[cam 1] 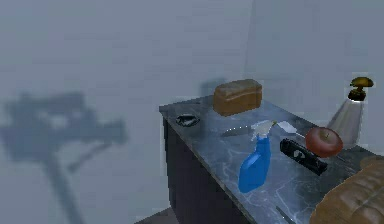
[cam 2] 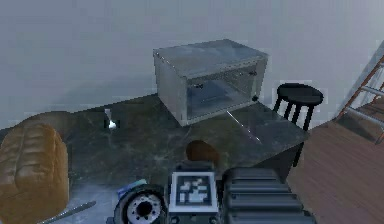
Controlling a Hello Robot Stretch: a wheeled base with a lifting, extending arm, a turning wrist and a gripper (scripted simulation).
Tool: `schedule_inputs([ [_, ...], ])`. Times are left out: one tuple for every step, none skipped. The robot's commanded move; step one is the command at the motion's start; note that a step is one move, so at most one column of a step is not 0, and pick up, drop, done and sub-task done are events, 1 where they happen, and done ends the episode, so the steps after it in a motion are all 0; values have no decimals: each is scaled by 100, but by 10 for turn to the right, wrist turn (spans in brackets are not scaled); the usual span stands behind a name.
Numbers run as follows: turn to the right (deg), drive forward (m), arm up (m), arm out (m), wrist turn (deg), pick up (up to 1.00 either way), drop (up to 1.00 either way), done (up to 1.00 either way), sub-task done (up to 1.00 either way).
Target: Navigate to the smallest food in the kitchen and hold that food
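Hand (cam 2: 138, 207) by the tabletop (cam 2: 120, 150), small brown lump (cam 2: 202, 150) near it

The lump (probably the smallest food, far smaller than the bread loaf (cam 2: 32, 165) to its left) lies on the tabletop just beyond the arm's white marker (cam 2: 195, 190). I think the robot stands alongside so that the arm can reach it. Whether the hand grips anything, I cannot tell.

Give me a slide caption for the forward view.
Dark marble counter by a grey wall, bearing a bread loaf, blue spray bottle and a reddish round thing.
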Motion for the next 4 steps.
schedule_inputs([
  [0,0,0,14,0,0,0,0,0],
  [0,0,0,0,450,0,0,0,0],
  [0,0,0,0,450,0,0,0,0],
  [0,0,0,0,450,0,0,0,0],
])
